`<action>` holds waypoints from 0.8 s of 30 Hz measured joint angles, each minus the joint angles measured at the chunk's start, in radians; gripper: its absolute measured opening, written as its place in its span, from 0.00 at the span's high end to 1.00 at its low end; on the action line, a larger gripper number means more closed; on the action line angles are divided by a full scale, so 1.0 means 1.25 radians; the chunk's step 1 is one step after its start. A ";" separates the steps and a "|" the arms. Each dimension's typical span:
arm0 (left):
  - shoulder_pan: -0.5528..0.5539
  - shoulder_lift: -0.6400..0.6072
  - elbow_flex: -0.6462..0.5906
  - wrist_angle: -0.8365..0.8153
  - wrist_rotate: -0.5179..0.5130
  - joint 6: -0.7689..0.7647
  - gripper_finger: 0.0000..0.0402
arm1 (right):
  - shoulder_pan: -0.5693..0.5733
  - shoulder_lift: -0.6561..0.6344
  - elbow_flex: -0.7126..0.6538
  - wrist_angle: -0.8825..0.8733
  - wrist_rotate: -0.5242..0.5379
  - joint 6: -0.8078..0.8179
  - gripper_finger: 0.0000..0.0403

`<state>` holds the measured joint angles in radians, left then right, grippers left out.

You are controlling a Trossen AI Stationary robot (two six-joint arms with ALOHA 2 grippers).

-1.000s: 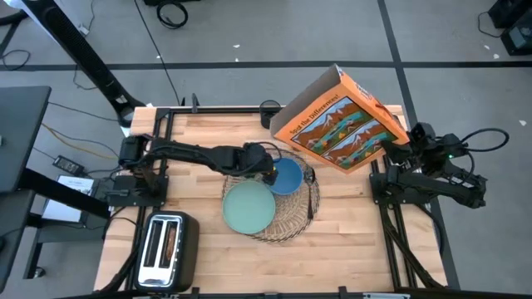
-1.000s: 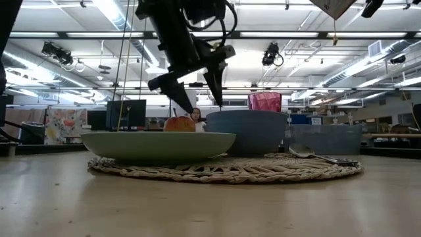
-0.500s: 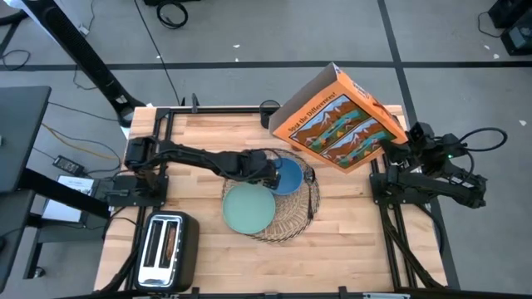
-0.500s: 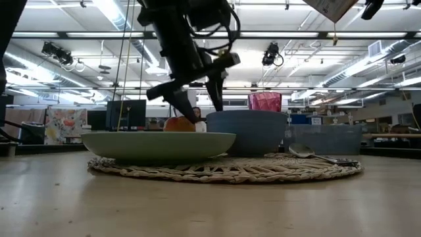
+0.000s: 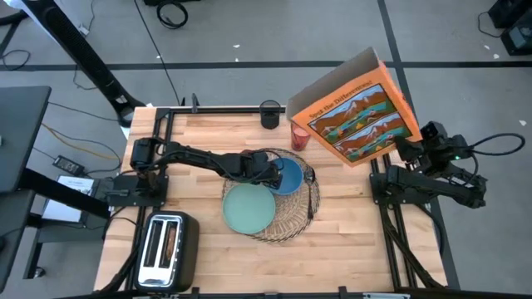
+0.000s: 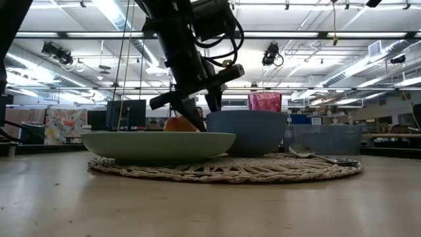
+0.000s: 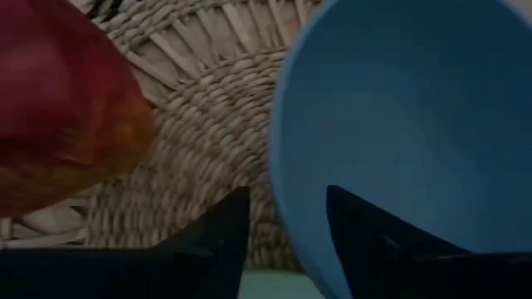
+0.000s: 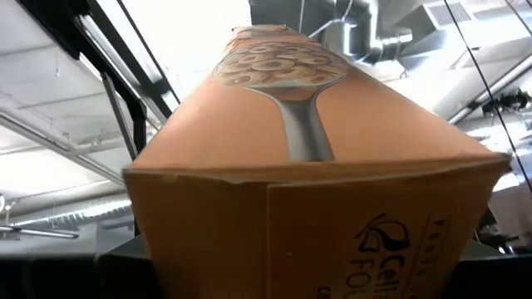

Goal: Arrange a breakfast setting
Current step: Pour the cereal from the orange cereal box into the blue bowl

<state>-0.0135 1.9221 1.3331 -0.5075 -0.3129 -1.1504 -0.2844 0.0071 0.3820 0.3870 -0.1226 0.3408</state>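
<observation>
left gripper (image 7: pixel 283 224) jaws narrowed astride bowl (image 7: pixel 407 124) rim (not yet clamped) | right gripper raised cereal box (image 5: pixel 359 112), clamped | setting unfinished

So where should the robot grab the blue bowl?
By its rim, coming down from above, one finger inside and one outside. The bowl sits upright and open on the mat, likely too wide to pinch across. The apple lies close beside it. The left pincer straddles the rim that way.
</observation>
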 joint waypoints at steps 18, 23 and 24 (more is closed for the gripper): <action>0.014 0.000 0.025 -0.033 -0.003 0.049 0.97 | 0.000 0.000 0.000 0.007 0.015 0.006 0.39; 0.012 0.000 0.056 -0.117 0.020 0.051 0.97 | 0.000 0.000 0.000 0.004 0.014 0.018 0.39; 0.010 0.000 0.064 -0.132 0.021 0.053 0.97 | 0.000 0.000 0.000 0.004 0.013 0.018 0.39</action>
<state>-0.0015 1.9221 1.4125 -0.6720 -0.2861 -1.0843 -0.2844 0.0071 0.3820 0.3923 -0.1059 0.3630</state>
